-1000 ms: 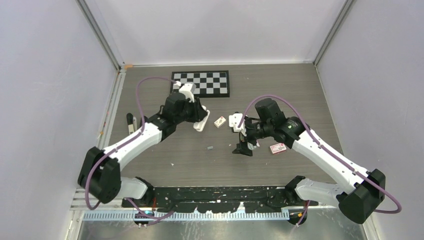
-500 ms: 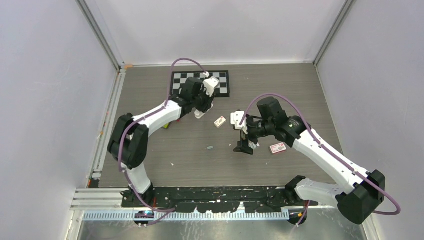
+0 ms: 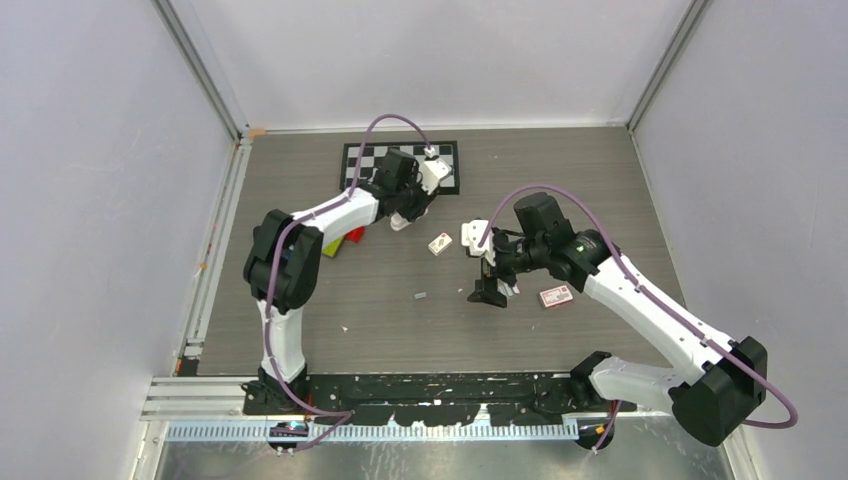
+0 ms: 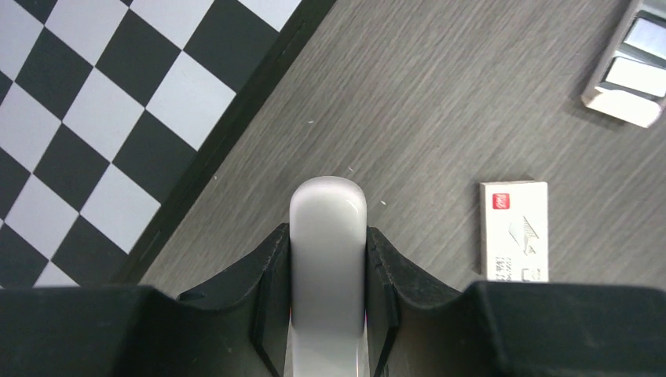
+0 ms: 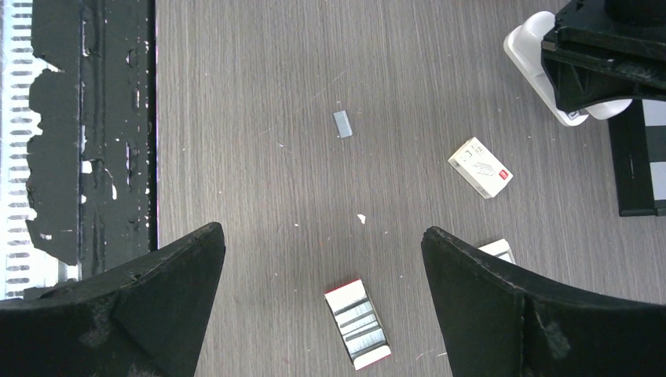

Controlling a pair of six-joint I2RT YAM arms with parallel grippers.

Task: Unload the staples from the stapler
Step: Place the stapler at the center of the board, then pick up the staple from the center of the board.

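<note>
- the left gripper (image 4: 328, 243) is clenched on a white stapler (image 4: 328, 206); its two dark fingers (image 4: 271, 271) press both sides of the rounded white body.
- from above, that gripper sits at the far middle of the table (image 3: 400, 320), just off the near edge of a black-and-white checkerboard mat (image 3: 446, 158).
- the right gripper (image 5: 322, 230) is spread wide and grips nothing; it hangs over the table right of centre, well apart from the left one.
- the blue stapler cannot be found in any of the three views, so i cannot tell where it is.
- a small white staple box (image 5: 481, 167) with a red mark lies flat between the two grippers, near the white stapler but not touching it.
- an opened box of staples (image 5: 358, 323) lies below the right gripper, silver rows showing.
- a short grey staple strip (image 5: 342, 124) lies alone on the bare wood, nearer the arm bases.
- another red-and-white box (image 3: 556, 296) lies just right of the right gripper.
- red and yellow-green bits (image 3: 347, 238) show beside the left forearm, too small to identify.
</note>
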